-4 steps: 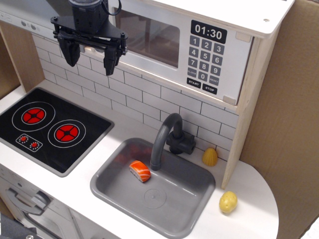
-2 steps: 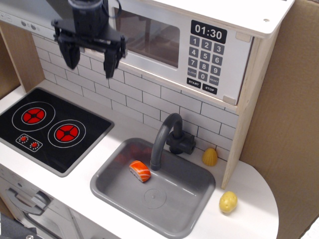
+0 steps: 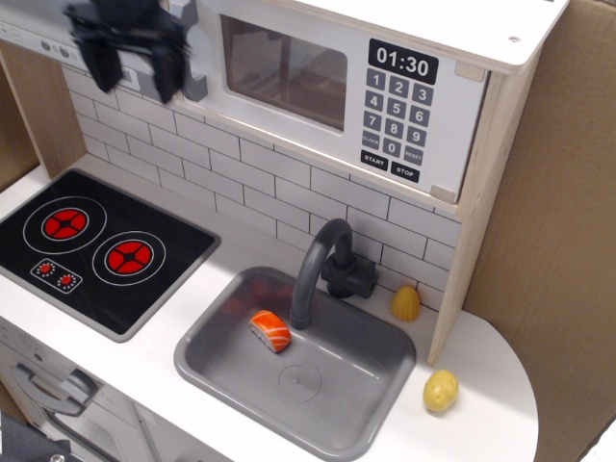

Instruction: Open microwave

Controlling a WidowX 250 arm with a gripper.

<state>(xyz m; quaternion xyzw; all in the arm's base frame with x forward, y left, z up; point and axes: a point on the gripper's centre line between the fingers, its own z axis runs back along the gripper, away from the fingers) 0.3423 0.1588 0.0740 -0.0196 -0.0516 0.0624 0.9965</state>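
At the front right of the white counter [image 3: 481,404] lies a yellow potato [image 3: 441,390], near the rounded edge. Left of it the grey sink [image 3: 217,361] is sunk into the counter, and a piece of salmon sushi [image 3: 270,330] rests in the basin close to the foot of the grey tap [image 3: 318,265]. A small yellow toy [image 3: 405,303] stands behind the sink's right corner, just beside the pale wood side panel [image 3: 481,221]. To the left, the black hob [image 3: 96,250] lies flat with two red rings. Behind these runs a white tiled wall [image 3: 260,197]. Above the tiles, at the back, sits the microwave [image 3: 327,82], its door shut flush, with the window on the left part and the black keypad [image 3: 393,120] under a clock display [image 3: 402,64] reading 01:30 on the right. The grey bar handle [image 3: 197,58] stands at the door's left edge. The gripper [image 3: 132,67] hangs at the top left, blurred, its two dark fingers [image 3: 166,72] pointing down and spread apart with nothing between them; the right one is just beside the handle, though contact cannot be told.
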